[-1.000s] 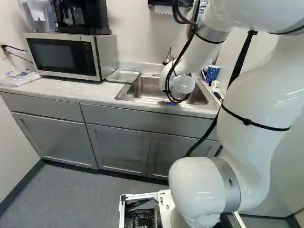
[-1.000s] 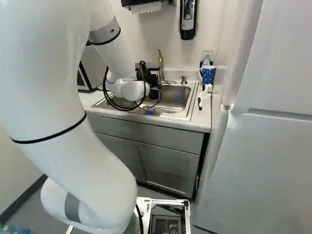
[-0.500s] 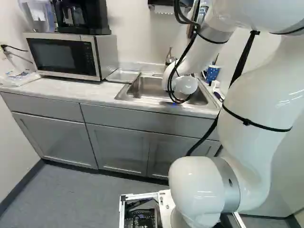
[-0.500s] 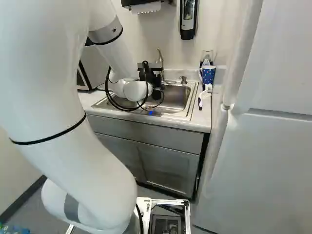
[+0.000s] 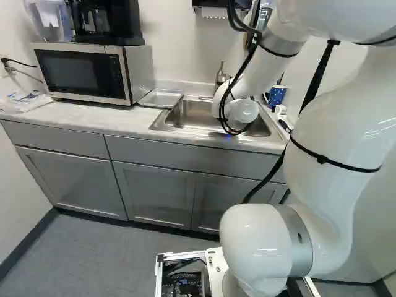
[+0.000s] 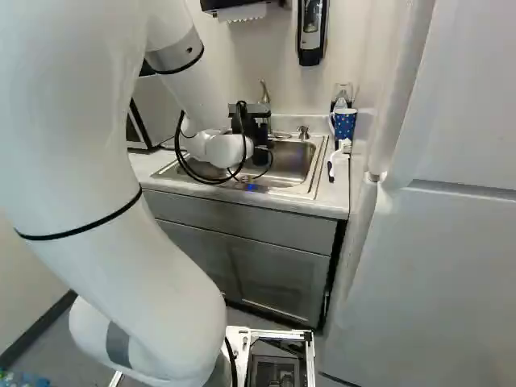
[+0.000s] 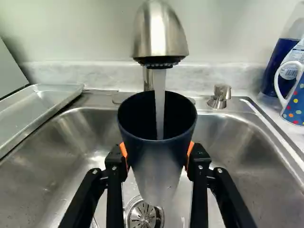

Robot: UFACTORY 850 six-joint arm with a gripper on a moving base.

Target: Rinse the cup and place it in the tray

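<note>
The black gripper (image 6: pixel 256 126) is over the sink, at the end of the big white arm (image 6: pixel 189 93). It is pinching a dark blue cup (image 7: pixel 148 154). One orange pad (image 7: pixel 124 152) touches the cup on each side. The cup has its open top up, and water (image 7: pixel 159 102) runs down into it.

The water comes out of the shiny tap (image 7: pixel 161 33), just ahead of the gripper and higher up. Down under the gripper is the metal sink (image 7: pixel 52 166), with its round drain (image 7: pixel 142 213) at the bottom. A little metal knob (image 7: pixel 219 97) stands ahead, on the back edge of the sink.

To one side of the gripper, right beside the sink, lies the flat tray (image 7: pixel 35 111). Past the tray on that side is the microwave (image 5: pixel 80 71), with a black coffee maker (image 5: pixel 105 23) on top. Out on the other side of the gripper, on the counter (image 6: pixel 334 189), are a blue mug with spots (image 7: pixel 295 102) and a white brush (image 6: pixel 341 150).
</note>
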